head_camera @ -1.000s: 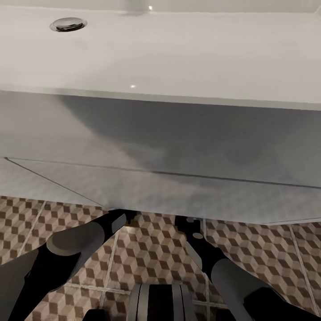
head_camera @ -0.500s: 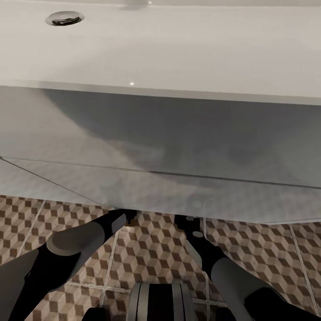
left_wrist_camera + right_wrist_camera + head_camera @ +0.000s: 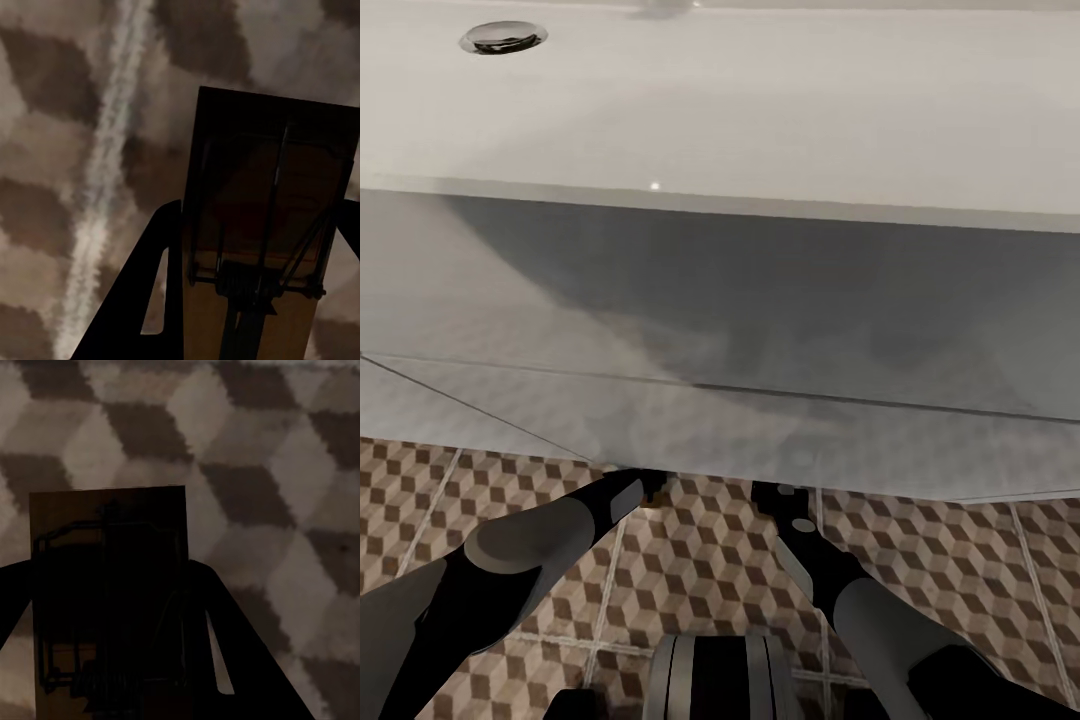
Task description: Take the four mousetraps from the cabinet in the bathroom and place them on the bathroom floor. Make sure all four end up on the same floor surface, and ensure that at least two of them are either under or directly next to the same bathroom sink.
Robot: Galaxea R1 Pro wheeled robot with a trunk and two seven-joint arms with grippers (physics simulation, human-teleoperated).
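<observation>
Tan wood shows between the left gripper's (image 3: pixel 255 300) dark fingers (image 3: pixel 142 300): a mousetrap (image 3: pixel 262 217) is clamped there, its wire bar and coiled spring plain against the board, hanging just above the bathroom floor (image 3: pixel 67 150) with a pale grout line running past beside it. A second mousetrap (image 3: pixel 105 585) sits in shadow between the fingers (image 3: pixel 240 660) of the right gripper (image 3: pixel 112 675), which is closed on it too, over the cube-patterned tiles (image 3: pixel 270 472). In the head view both arms reach forward and down, the left gripper (image 3: pixel 650 487) and the right gripper (image 3: pixel 780 495) near each other, their tips tucked under the near lower edge of the bathroom sink (image 3: pixel 760 120). A speck of tan shows at the left gripper's tip there. The white basin fills the far part of that view, its chrome drain (image 3: pixel 503 39) at far left, and the boxy vanity front below it is shaded grey. Brown, beige and grey tiles (image 3: pixel 700 570) spread on the near side around the arms.
</observation>
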